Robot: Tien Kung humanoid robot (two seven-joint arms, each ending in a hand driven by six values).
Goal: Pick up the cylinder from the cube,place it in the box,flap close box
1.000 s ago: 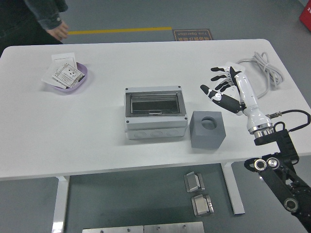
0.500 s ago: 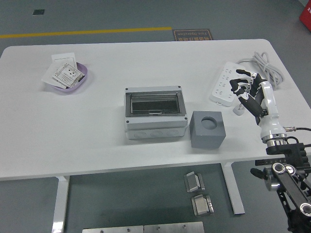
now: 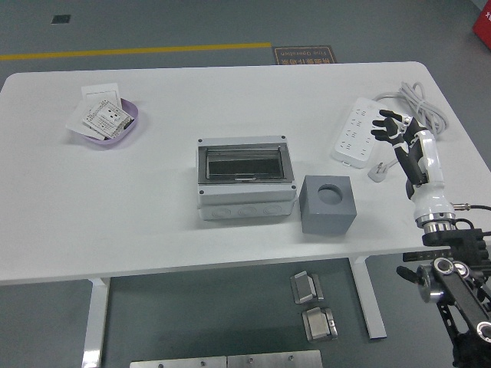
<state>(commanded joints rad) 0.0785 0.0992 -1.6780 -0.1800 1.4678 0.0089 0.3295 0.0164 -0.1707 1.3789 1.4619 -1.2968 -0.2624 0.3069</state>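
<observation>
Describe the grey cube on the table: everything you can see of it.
The grey cube is a matte, solid-looking block, apparently plastic or foam, standing flat on the white table near its front edge. Its top face has one round hole, which looks empty; no cylinder is visible in it. It sits just right of the grey box, close beside it; contact cannot be judged. Nothing else touches it; the right hand hovers farther right.

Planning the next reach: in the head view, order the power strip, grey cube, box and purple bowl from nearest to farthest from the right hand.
From the right hand:
1. Power strip, just left of it.
2. Grey cube, table front.
3. Box, centre.
4. Purple bowl, far left.
</observation>
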